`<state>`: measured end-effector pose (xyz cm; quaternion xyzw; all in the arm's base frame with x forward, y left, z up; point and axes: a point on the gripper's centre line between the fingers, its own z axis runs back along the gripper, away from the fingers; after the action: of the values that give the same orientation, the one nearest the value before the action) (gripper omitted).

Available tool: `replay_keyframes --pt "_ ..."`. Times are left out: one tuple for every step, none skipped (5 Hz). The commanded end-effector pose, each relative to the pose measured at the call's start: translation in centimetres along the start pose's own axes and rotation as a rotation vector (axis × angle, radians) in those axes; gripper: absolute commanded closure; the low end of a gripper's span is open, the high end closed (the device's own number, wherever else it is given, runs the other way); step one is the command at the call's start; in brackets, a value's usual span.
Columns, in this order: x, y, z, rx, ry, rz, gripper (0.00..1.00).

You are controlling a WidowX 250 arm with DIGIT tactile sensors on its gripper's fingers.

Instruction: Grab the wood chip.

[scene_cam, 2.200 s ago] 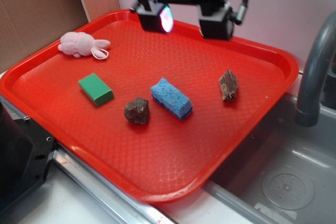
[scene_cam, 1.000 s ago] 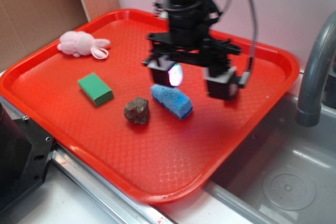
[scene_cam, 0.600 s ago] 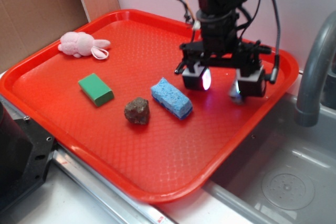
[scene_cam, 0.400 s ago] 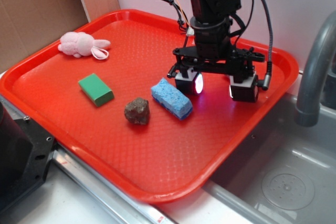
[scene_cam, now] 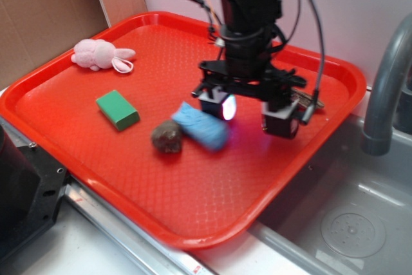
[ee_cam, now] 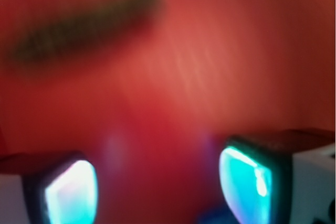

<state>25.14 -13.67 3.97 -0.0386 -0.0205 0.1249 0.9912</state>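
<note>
My gripper (scene_cam: 250, 113) hangs open low over the right half of the red tray (scene_cam: 193, 210), its lit pads wide apart. In the exterior view the wood chip is almost wholly hidden behind the right finger (scene_cam: 281, 119); only a brownish sliver (scene_cam: 308, 100) shows at its right side. The wrist view is badly blurred. There the gripper (ee_cam: 157, 187) has only bare red tray between its pads. A dark brown streak (ee_cam: 79, 24) lies ahead at the upper left, apparently the wood chip.
A blue sponge (scene_cam: 199, 127) lies just below the left finger, touching a dark rock-like lump (scene_cam: 167, 138). A green block (scene_cam: 118, 109) and a pink plush toy (scene_cam: 100, 54) sit further left. A sink with a grey faucet (scene_cam: 386, 88) borders the tray's right edge.
The gripper came down from the back of the tray and has now shifted slightly left. The sponge slid left against the lump, and both look blurred.
</note>
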Motion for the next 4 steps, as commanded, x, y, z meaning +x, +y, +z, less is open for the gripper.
replay_keyframes --pt "2.3 0.2 8.0 -0.106 -0.153 0.443 0.00" --pt "3.1 -0.1 6.5 -0.076 -0.163 0.616 0.00" --pt "4.6 -0.8 4.2 -0.036 -0.159 0.691 0.02" --pt "5.7 -1.3 3.4 -0.047 -0.157 0.636 0.00"
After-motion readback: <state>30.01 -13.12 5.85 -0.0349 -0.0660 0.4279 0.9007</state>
